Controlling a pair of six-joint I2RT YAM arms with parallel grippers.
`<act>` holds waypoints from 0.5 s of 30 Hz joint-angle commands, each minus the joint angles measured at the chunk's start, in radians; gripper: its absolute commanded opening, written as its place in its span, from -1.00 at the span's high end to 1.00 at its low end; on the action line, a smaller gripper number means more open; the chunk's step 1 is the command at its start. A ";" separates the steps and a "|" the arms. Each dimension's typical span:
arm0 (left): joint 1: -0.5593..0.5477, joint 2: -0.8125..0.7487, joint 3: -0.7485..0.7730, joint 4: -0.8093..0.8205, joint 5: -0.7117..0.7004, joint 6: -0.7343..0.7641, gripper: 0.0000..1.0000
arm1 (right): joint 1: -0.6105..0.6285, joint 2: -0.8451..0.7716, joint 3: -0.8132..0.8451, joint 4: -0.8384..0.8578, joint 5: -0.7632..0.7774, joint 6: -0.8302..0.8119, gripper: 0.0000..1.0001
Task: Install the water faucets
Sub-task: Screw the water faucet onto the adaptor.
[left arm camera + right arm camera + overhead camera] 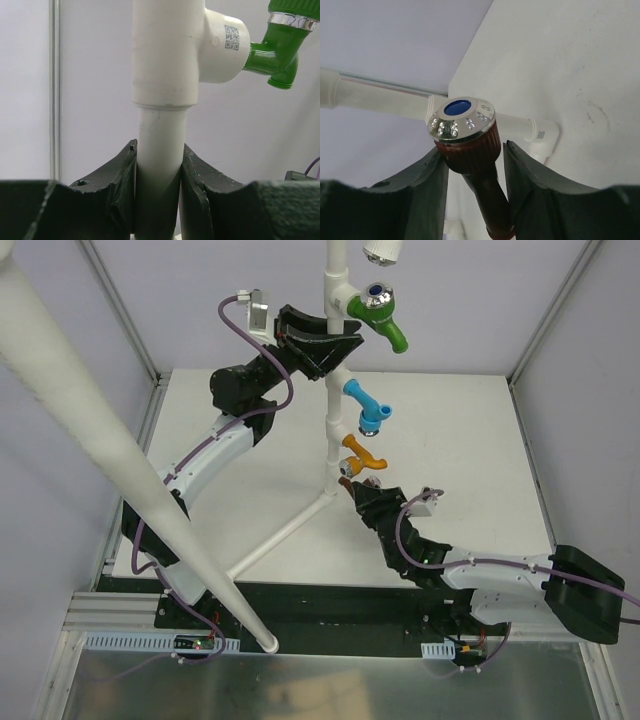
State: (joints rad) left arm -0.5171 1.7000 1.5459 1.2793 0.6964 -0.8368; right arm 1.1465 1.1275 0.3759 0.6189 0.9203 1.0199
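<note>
A white PVC pipe stands upright at the table's middle. It carries a green faucet at the top, a blue faucet below it and an orange faucet lower still. My left gripper is shut on the pipe just under the green faucet's tee. My right gripper is low on the pipe around the brown faucet. In the right wrist view the brown faucet, with its silver cap, sits tilted between the fingers of my right gripper, pressed against the left one.
A thick white pole crosses the left foreground diagonally. The pipe frame's base leg runs along the table toward the near left. Another white fitting hangs at the top. Enclosure walls close in the table.
</note>
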 commanded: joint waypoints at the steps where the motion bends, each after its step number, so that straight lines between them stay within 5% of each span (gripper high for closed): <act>1: 0.011 -0.051 -0.026 0.135 0.134 -0.143 1.00 | 0.047 0.055 -0.020 -0.039 -0.224 0.652 1.00; 6: 0.011 -0.056 -0.036 0.141 0.135 -0.147 1.00 | 0.042 0.094 -0.069 0.022 -0.285 0.883 1.00; 10: 0.011 -0.059 -0.056 0.141 0.134 -0.140 1.00 | 0.041 0.077 -0.085 0.093 -0.272 0.800 0.96; 13: 0.012 -0.060 -0.075 0.140 0.144 -0.142 1.00 | 0.042 0.000 -0.078 0.038 -0.229 0.631 -0.16; 15: 0.015 -0.065 -0.093 0.140 0.160 -0.145 0.90 | 0.042 -0.075 -0.089 0.001 -0.196 0.504 -0.53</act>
State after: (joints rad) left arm -0.5144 1.6989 1.5249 1.3052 0.6697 -0.8310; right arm 1.1305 1.1481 0.3073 0.6872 0.8799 1.5864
